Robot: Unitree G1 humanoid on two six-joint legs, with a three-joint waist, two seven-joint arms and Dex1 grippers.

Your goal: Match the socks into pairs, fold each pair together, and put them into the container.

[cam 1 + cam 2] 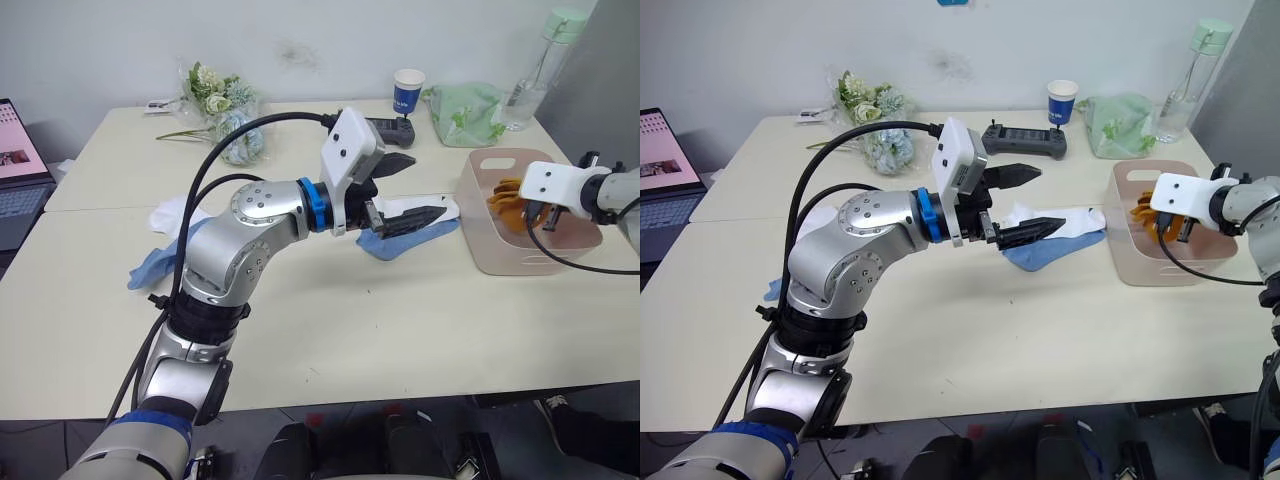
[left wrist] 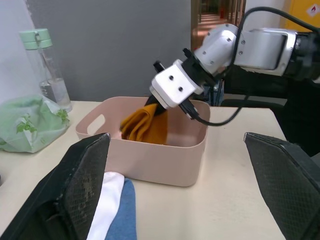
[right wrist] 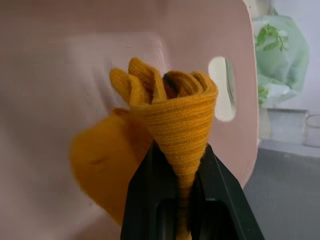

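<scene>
My right gripper (image 3: 182, 172) is shut on a folded pair of mustard-orange socks (image 1: 508, 200) and holds it inside the pale pink container (image 1: 500, 252) at the table's right side. The pair hangs above the container's floor in the left wrist view. My left gripper (image 1: 427, 187) is open and hovers just left of the container, over a white sock (image 1: 1082, 215) that lies on a light blue sock (image 1: 1040, 253). Another white sock (image 1: 170, 213) and another light blue sock (image 1: 153, 264) lie behind my left arm, at the table's left.
At the back of the table stand a translucent green bag (image 1: 465, 112), a clear bottle (image 1: 530, 75), a blue paper cup (image 1: 408, 92), a black controller (image 1: 385, 130) and a flower bunch (image 1: 225, 115). A laptop (image 1: 18, 170) sits at far left.
</scene>
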